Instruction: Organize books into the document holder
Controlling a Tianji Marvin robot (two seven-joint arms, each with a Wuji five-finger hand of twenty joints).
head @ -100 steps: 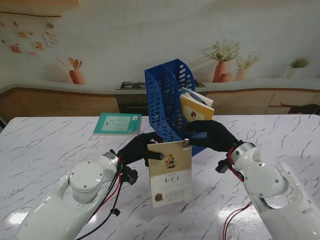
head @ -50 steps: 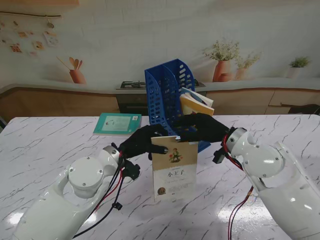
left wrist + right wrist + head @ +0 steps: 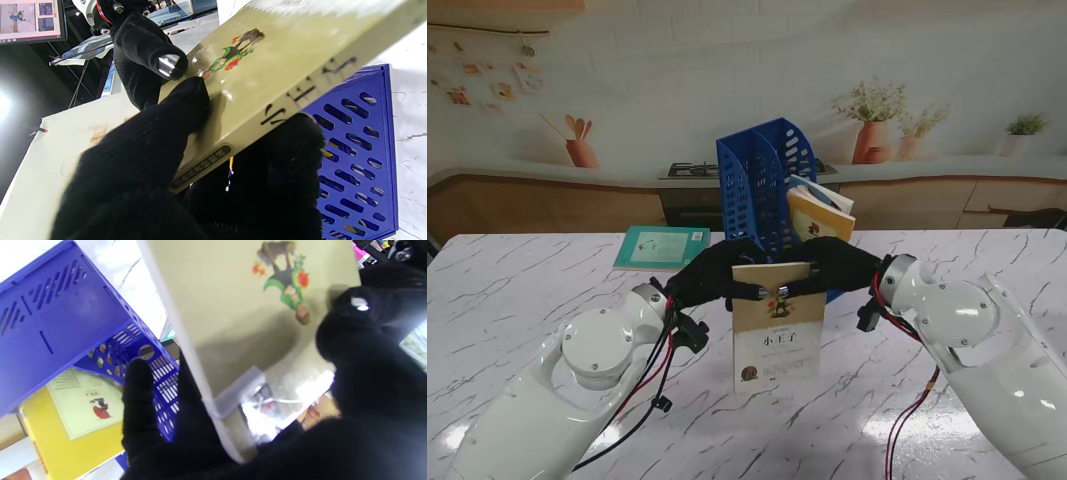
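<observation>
**Kitchen backdrop behind a marble table**

A white marble-patterned table (image 3: 537, 270) fills the foreground. Beyond it runs a wood-fronted counter (image 3: 547, 205) with a stove (image 3: 692, 171). On the counter stand potted plants (image 3: 872, 120), against a pale tiled wall (image 3: 727, 60).

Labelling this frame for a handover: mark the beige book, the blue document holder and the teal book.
beige book (image 3: 776, 335): stand view, middle of its front cover.
blue document holder (image 3: 749, 195): stand view, perforated left side wall.
teal book (image 3: 661, 247): stand view, middle of its cover, flat on the table.

Left hand (image 3: 712, 280) and right hand (image 3: 839, 268) meet raised, fingers pinched shut, thumbs forward.
</observation>
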